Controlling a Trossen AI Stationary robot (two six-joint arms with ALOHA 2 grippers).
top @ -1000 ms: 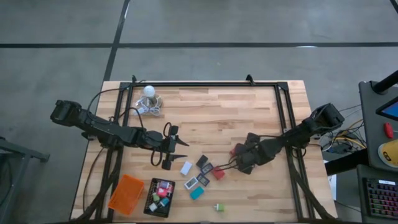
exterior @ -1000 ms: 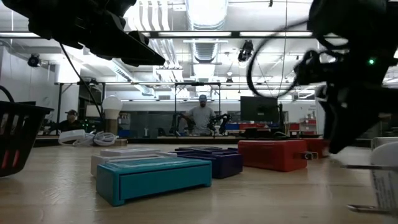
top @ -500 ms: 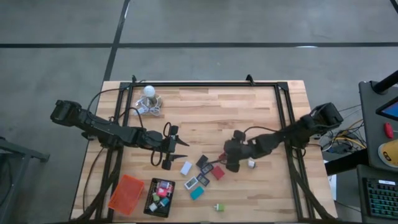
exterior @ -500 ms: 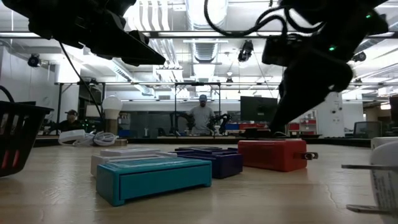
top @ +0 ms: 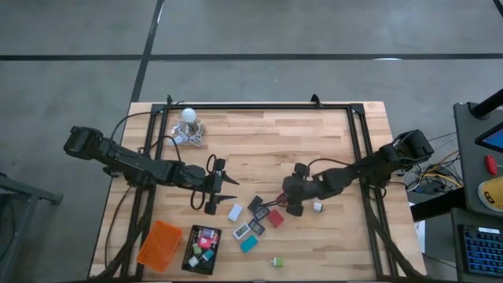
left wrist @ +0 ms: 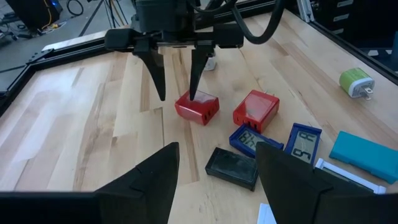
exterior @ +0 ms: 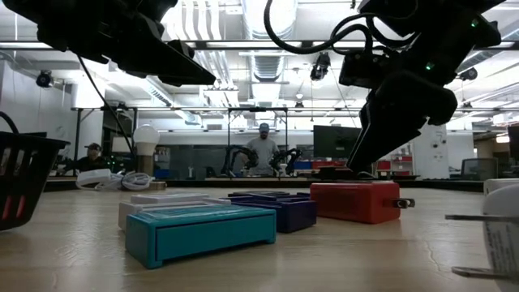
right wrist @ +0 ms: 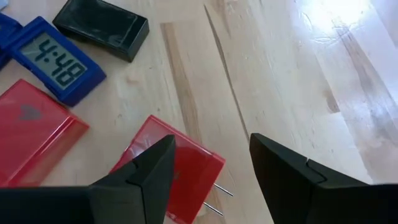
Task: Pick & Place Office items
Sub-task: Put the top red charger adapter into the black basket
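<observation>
1. Pale wooden planks make up the tabletop (top: 267, 141), framed by black rails, with a grey floor around it and a workshop room beyond, where a person (exterior: 263, 150) stands far behind.
2. Right end effector (left wrist: 177, 81) hangs low over a small red plug piece (left wrist: 197, 107), fingers spread; one fingertip (left wrist: 193, 87) comes down at the piece's top edge, the other stands off to its side.
3. In the right wrist view the red plug piece (right wrist: 174, 171) lies between the two spread fingers, its two metal prongs pointing outward.
4. Just beyond that end effector lie a second red piece (left wrist: 255, 110), a blue clock piece (right wrist: 53, 62) reading 4:48, and a black piece (right wrist: 102, 26).
5. Farther off from it sit another blue display piece (left wrist: 303, 142), a teal piece (left wrist: 365, 155) and a green-and-white plug (left wrist: 356, 83).
6. Left end effector (top: 225, 185) hovers above the tabletop, well apart from the right one, fingers spread and holding nothing.
7. Nearest the left end effector is a white piece (top: 236, 211); an orange tray (top: 159, 244) and a black tray (top: 191, 253) holding small pieces lie nearer the table edge.
</observation>
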